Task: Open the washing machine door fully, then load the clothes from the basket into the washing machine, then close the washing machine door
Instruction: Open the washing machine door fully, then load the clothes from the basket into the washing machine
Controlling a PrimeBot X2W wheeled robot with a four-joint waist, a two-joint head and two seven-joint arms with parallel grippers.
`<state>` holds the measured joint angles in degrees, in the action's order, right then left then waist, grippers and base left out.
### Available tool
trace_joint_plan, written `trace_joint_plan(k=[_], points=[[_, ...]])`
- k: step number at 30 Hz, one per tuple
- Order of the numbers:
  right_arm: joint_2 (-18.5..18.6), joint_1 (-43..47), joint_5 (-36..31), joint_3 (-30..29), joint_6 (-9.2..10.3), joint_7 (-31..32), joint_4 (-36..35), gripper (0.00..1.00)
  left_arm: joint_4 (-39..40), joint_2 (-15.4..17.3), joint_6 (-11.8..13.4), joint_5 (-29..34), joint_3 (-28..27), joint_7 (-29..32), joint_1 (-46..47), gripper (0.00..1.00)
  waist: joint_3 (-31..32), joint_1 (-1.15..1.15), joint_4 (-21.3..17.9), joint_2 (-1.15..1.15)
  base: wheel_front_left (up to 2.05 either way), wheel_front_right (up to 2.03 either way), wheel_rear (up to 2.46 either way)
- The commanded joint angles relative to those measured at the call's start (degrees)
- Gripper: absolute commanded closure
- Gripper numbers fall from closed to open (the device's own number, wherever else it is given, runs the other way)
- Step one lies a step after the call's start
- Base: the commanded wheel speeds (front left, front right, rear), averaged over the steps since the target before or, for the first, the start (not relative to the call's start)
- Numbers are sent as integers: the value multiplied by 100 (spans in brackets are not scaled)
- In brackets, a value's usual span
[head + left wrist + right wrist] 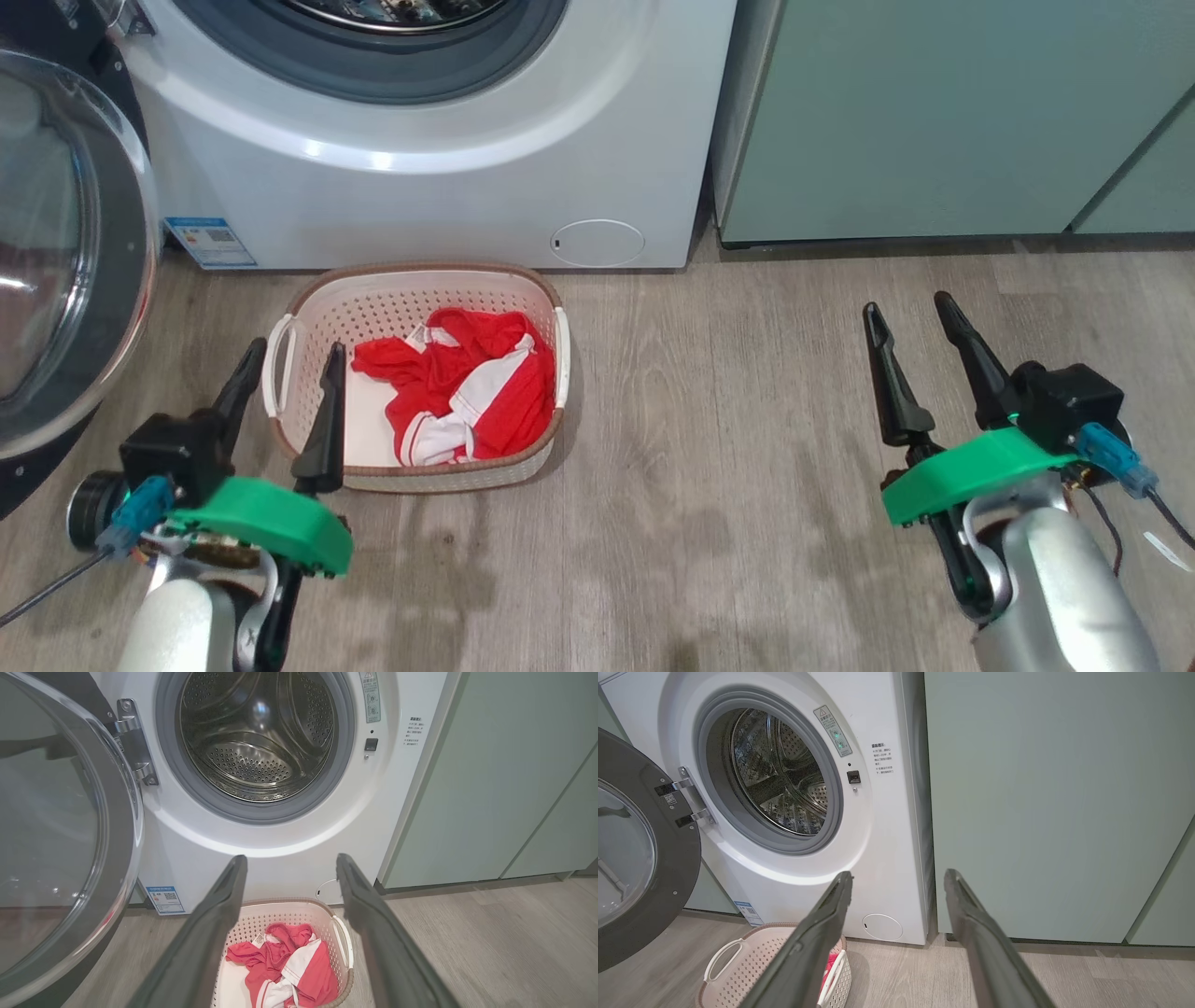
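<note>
The white washing machine [448,187] stands at the top of the head view, its steel drum [257,732] bare. The washing machine door [65,261] hangs swung out to the left on its hinge [133,742]. On the floor in front sits the cream basket [322,308] holding the red and white clothes [467,383]. My left gripper [294,359] is open over the basket's left rim, empty. Further right above bare floor, my right gripper [906,313] is open too, well apart from the basket [738,966].
Pale green cabinets [934,121] stand right of the machine. Grey wood-look floor [728,448] stretches between the basket and my right arm. A round filter cap [597,243] and a blue label [210,243] sit low on the machine's front.
</note>
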<state>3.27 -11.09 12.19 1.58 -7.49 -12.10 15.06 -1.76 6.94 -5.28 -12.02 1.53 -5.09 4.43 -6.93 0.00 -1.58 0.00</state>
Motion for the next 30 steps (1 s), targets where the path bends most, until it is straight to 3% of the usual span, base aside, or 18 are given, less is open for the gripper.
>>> trace_joint_plan(k=[1,18,30], points=[[-39,-57,35,99,0,-6,-226,0,218,133,39,14,-186,15,150,0,-10,0,1,0,0,0,0],[-39,-91,62,95,0,-42,-201,0,233,136,106,-111,-124,-63,198,0,-41,0,-2,0,0,0,0],[-39,-105,68,87,0,-61,-176,0,232,165,139,-147,-69,-55,200,0,-48,0,-24,0,120,-124,4]])
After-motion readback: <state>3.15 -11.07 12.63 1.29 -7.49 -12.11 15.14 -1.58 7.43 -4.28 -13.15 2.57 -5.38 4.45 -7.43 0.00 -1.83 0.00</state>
